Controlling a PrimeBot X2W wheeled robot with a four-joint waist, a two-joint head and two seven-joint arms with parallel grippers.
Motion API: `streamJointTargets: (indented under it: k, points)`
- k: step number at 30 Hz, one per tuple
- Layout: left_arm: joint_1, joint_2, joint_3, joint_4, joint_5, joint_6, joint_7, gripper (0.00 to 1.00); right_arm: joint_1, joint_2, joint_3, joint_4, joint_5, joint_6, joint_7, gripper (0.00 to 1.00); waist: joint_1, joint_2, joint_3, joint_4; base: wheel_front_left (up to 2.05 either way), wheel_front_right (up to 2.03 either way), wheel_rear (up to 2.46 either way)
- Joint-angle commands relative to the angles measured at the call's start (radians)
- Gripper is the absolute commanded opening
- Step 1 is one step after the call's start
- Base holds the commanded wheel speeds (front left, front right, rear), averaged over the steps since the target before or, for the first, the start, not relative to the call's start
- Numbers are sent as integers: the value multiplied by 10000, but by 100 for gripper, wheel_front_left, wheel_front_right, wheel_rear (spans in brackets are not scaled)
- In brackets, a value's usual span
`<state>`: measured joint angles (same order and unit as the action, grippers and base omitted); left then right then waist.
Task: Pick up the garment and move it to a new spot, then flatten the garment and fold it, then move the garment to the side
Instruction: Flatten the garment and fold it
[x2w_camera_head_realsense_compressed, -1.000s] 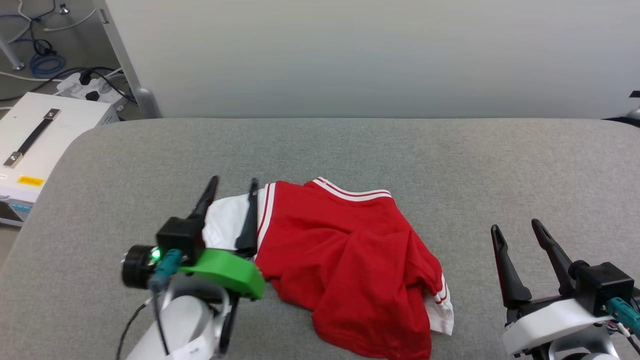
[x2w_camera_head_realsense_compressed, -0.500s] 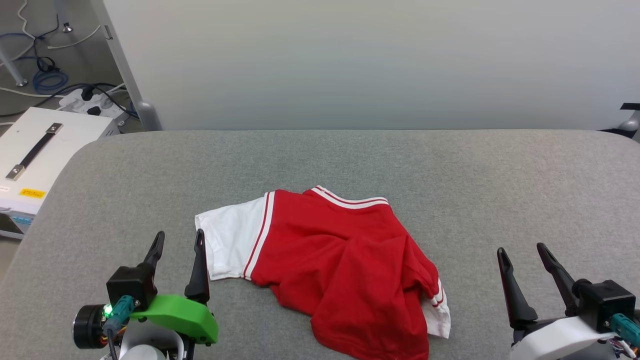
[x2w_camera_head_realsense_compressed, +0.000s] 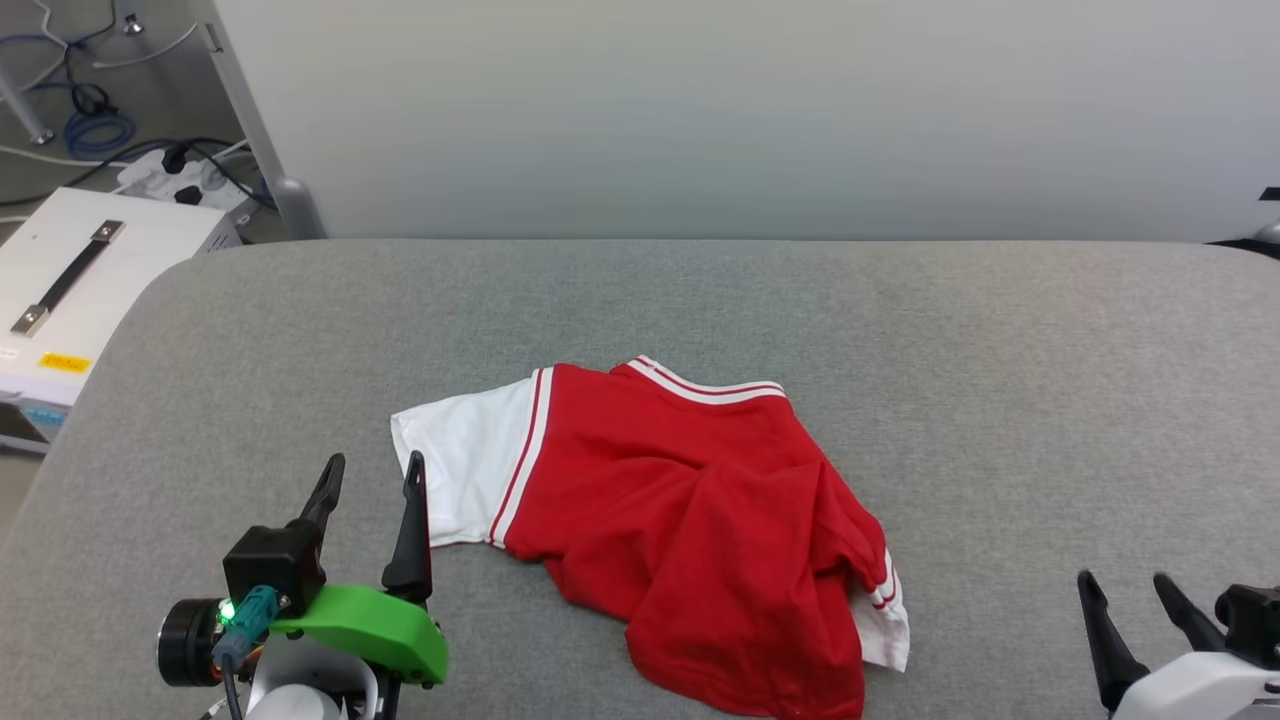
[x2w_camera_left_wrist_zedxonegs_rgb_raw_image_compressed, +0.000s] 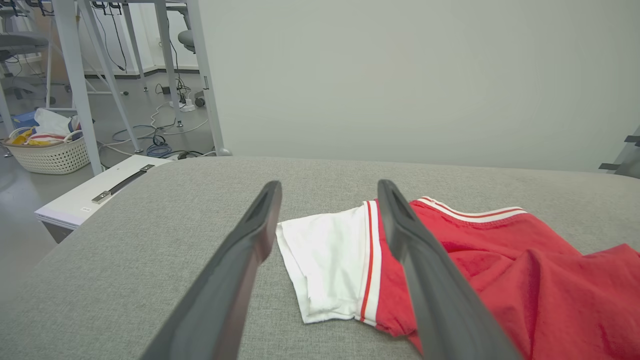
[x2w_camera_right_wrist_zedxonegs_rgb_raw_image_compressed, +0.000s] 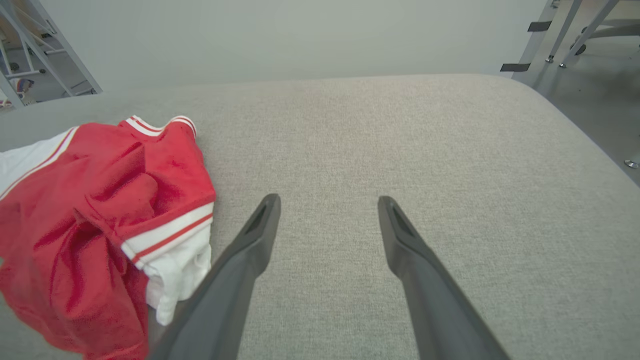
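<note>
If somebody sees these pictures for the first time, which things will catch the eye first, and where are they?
The crumpled red soft-fabric shirt with white sleeves stands out first, lying near the middle of the grey cloth-covered table. Next comes the left gripper with its bright green housing, open, at the lower left close to one white sleeve. The right gripper, open too, sits at the lower right over bare table.

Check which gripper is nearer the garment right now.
Left. The left gripper sits open just beside the garment at its white sleeve; the right gripper is open well off its other side, bare grey surface between.
</note>
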<state>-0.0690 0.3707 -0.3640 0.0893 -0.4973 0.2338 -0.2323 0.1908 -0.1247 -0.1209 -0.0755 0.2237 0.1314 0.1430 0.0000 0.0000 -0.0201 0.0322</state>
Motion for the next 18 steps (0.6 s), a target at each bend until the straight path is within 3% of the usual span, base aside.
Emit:
streamJointTargets:
  k: [1, 7, 18]
  points:
    - [-205, -28, -18, -33, 2, 31, -13, 100, 113, -162, -60, 208, 189, -7, 403, 100, 0, 0, 208, 191, 0, 0, 0]
    - [-596, -281, -43, 46, 59, 5, -121, 100, -228, -899, 656, 699, 842, -7, 1781, 100, 0, 0, 715, 638, 0, 0, 0]
    - [-1227, -871, -107, 456, 204, -249, -262, 100, -1539, -1712, 2749, 1132, 1831, -7, 2715, 100, 0, 0, 1628, 1521, 0, 0, 0]
